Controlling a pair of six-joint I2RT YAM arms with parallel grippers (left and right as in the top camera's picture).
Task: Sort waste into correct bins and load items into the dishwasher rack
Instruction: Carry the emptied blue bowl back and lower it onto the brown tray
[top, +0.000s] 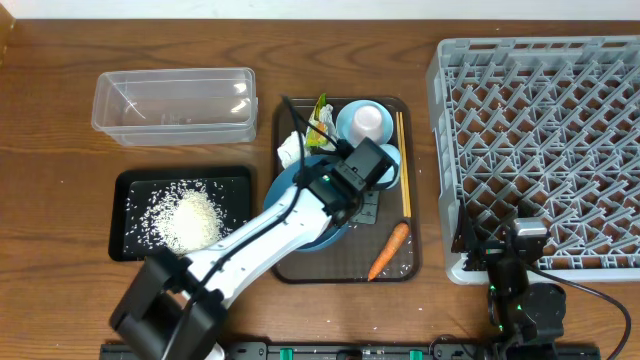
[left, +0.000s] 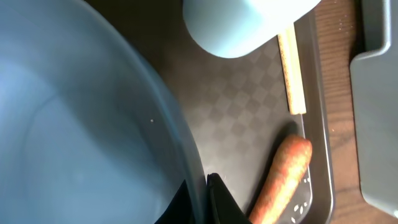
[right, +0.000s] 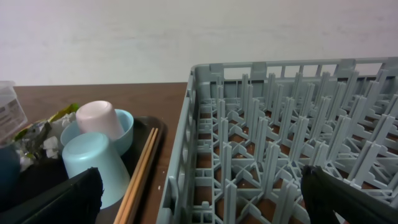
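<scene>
Status: large square grey plastic dishwasher rack holds nothing, so loading hasn't started. Brown serving tray carries nearly everything else. Clear plastic rectangular tub looks empty. Shallow black rectangular tray has the pile of loose white rice grains in it, so I'd call the rice done, the only waste sorted. Large dark-blue bowl sits at the serving tray's left side with a stray grain inside. Small light-blue bowl is at the back with the white cup in it, and the pale-blue cup is just beside it. Thin wooden chopsticks lie along the right edge. Crumpled white tissue and crinkled yellow-green wrapper are back-left, small orange carrot front-right. All of it is unsorted. Left gripper is clamped tight on the dark-blue bowl's rim, one finger inside and one outside. My guess: the bowl goes to the rack next. Right gripper is spread fully, holds nothing, and hovers at the rack's near-left corner.
</scene>
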